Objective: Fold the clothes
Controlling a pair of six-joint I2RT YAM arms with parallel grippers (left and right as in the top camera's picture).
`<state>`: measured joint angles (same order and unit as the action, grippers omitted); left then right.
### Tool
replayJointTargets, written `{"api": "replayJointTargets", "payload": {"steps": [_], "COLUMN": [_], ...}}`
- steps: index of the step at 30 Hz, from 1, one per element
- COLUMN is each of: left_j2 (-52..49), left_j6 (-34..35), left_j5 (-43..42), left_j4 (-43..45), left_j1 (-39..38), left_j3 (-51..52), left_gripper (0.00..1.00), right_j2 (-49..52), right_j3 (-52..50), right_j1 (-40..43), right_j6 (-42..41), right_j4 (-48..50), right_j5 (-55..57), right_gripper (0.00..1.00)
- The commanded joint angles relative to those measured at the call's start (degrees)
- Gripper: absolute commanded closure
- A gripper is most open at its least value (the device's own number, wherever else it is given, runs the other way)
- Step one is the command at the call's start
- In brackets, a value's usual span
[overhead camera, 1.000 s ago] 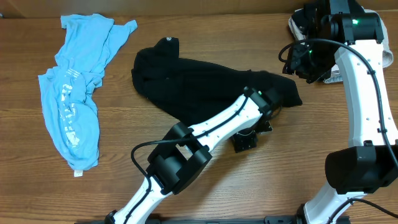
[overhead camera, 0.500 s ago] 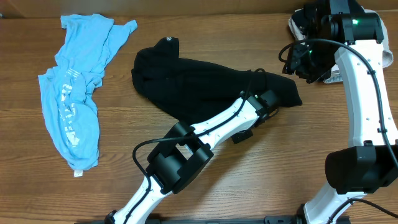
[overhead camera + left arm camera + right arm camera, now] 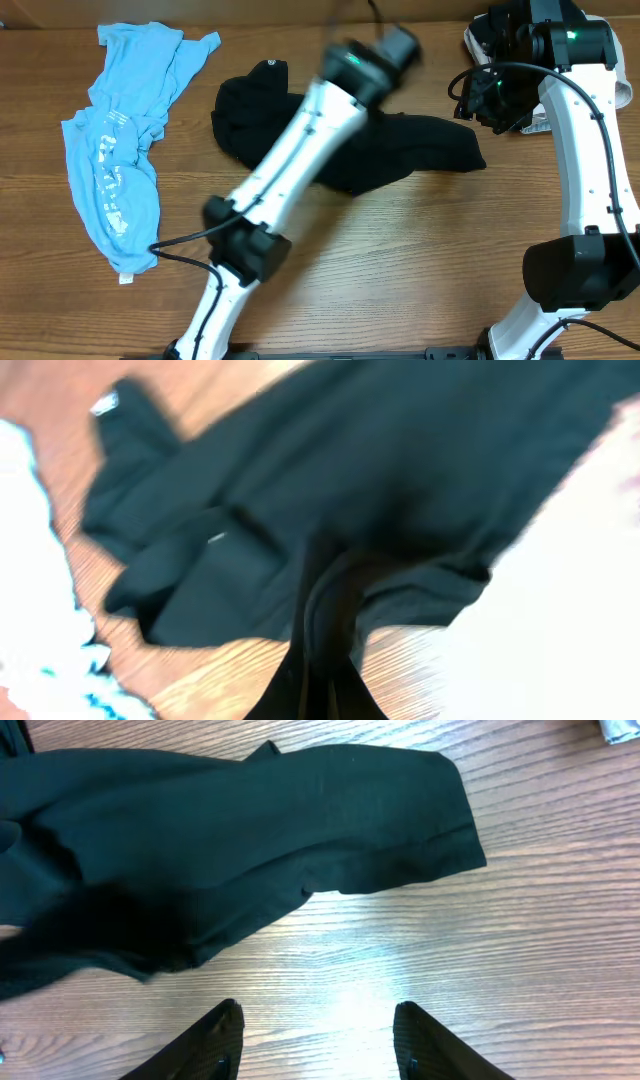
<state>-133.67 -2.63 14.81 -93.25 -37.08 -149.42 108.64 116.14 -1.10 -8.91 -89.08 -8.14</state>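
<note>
The black shirt (image 3: 250,115) lies crumpled across the middle of the wooden table, and it also shows in the wrist views (image 3: 400,470) (image 3: 250,830). My left gripper (image 3: 325,695) is shut on a pinched ridge of its cloth, which is drawn up toward the jaws. From overhead the left arm is a blur, slanting up over the shirt to the gripper (image 3: 395,45). The light-blue tee (image 3: 115,170) lies bunched at the far left, apart from both grippers. My right gripper (image 3: 320,1040) is open above bare wood just short of the shirt's right hem, and nothing is between its fingers.
A white object (image 3: 478,42) sits at the table's back right corner behind the right arm (image 3: 585,150). Bare wood (image 3: 420,260) runs along the front of the table.
My left gripper has shut on the black shirt's cloth and the arm has swung fast up and toward the back. The shirt's front lobe has been drawn in. The right arm is still.
</note>
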Motion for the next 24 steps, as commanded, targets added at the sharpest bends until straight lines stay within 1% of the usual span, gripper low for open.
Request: {"api": "replayJointTargets", "payload": {"steps": [1, 7, 13, 15, 16, 20, 24], "left_j2": [0.76, 0.83, 0.83, 0.83, 0.83, 0.83, 0.83], "left_j6": [1.84, 2.67, 2.86, 2.84, 2.84, 2.84, 2.84], "left_j5": [-2.64, -3.58, -4.24, -3.61, -3.30, -2.19, -2.19], "left_j4": [-3.45, -3.56, -3.56, -3.54, -3.54, -3.54, -3.54], "left_j1": [5.31, 10.23, 11.21, 11.23, 11.23, 11.23, 11.23], "left_j3": [-5.42, -5.66, -5.66, -5.66, -5.66, -5.66, -5.66], "left_gripper": [0.96, 0.96, 0.96, 0.96, 0.96, 0.96, 0.96], "right_j2": [-1.81, -1.81, -1.81, -1.81, -1.81, -1.81, -1.81], "right_j3": [-1.62, -9.05, -18.12, -23.10, -24.83, -31.80, -38.05], "right_j1": [0.44, 0.44, 0.44, 0.44, 0.44, 0.50, 0.55], "right_j6": [0.15, 0.15, 0.17, 0.02, -0.52, -7.23, -12.11], "right_j4": [0.57, 4.59, 10.56, 14.95, 16.50, 23.41, 31.67], "right_j5": [-0.55, -2.84, -4.61, -4.35, -3.52, 4.87, 9.22], "right_gripper": [0.46, 0.46, 0.46, 0.46, 0.46, 0.46, 0.46]}}
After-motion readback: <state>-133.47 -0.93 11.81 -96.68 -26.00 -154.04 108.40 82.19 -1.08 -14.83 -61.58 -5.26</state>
